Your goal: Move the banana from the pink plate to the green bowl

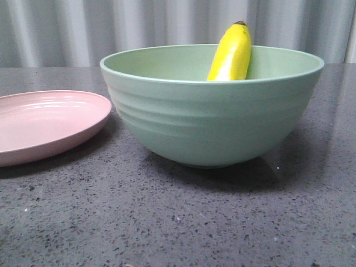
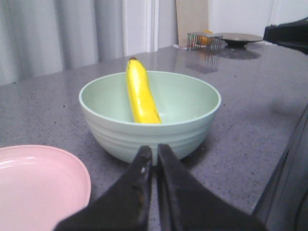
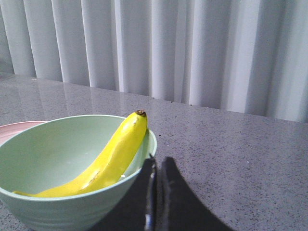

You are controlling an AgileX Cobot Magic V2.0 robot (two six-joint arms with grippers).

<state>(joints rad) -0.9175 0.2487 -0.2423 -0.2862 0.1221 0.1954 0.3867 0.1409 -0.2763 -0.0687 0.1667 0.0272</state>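
Note:
The yellow banana lies inside the mint-green bowl, leaning on its far rim with its dark tip sticking up. The banana and bowl also show in the left wrist view, and the banana and bowl in the right wrist view. The pale pink plate sits left of the bowl, with nothing on it; it shows too in the left wrist view. My left gripper is shut and empty, just short of the bowl's side. My right gripper is shut and empty beside the bowl's rim.
The dark speckled tabletop runs under everything. A wire rack and a dark dish stand far back in the left wrist view. A dark object sits at that view's right edge. Pale curtains hang behind the table.

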